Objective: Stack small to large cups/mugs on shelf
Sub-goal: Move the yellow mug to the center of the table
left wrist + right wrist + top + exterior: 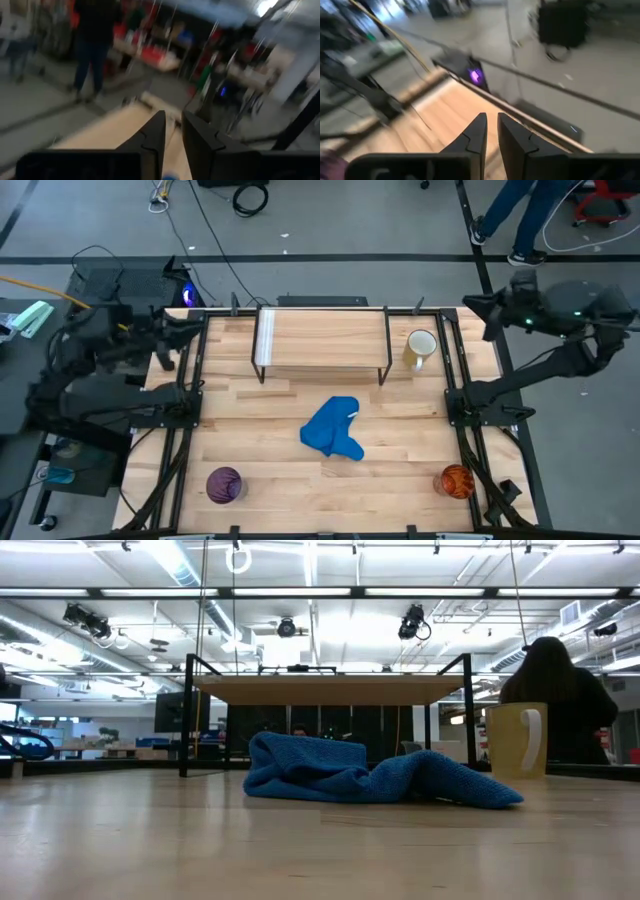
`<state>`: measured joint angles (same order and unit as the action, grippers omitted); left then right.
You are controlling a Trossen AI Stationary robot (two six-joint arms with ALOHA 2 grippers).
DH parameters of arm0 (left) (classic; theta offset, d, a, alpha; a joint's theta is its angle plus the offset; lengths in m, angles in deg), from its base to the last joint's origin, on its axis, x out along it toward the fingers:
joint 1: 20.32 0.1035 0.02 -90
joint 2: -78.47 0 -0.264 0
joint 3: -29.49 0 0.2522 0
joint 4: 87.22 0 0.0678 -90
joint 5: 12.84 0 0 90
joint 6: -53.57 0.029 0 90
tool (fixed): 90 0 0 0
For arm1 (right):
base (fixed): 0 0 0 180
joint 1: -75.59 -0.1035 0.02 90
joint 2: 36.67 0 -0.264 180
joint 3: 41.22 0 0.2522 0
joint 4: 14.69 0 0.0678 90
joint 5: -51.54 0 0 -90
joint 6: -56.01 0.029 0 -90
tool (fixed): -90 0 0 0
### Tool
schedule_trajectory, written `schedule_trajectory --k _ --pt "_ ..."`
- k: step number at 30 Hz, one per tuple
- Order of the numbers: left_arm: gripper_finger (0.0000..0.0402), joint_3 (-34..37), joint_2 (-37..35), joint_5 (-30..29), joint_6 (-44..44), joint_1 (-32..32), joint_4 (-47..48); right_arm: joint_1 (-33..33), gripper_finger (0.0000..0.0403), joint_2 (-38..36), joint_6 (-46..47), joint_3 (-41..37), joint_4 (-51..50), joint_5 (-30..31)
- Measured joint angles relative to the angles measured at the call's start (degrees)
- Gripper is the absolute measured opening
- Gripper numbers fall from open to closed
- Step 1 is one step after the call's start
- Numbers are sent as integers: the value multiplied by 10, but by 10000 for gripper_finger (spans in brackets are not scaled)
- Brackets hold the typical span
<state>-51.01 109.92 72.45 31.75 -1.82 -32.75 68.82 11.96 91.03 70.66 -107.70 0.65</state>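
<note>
The shelf, a light-wood board on black wire legs, stands at the table's far middle; it also shows in the low view. The white handled mug stands on the table just right of the shelf and shows in the low view. The purple cup sits near the near left corner, the orange cup near the near right corner. My left gripper is raised over the far left corner, slightly open and empty. My right gripper is raised over the far right corner, slightly open and empty.
A crumpled blue cloth lies in the table's middle, in front of the shelf. Black frame rails run along both side edges. A person is in the room beyond the table.
</note>
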Motion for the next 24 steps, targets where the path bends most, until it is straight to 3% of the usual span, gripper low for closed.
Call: schedule_trajectory --k 4,8,11,24 --pt "67 -77 67 0 -29 0 138 9 52 65 70 64 -112 8" --pt "69 -121 109 0 -46 0 257 57 52 91 67 66 -107 6" --pt "67 -123 123 0 -61 0 308 130 52 102 36 51 -111 -7" --pt "68 -123 136 0 -80 0 362 518 52 249 -153 30 -108 -299"
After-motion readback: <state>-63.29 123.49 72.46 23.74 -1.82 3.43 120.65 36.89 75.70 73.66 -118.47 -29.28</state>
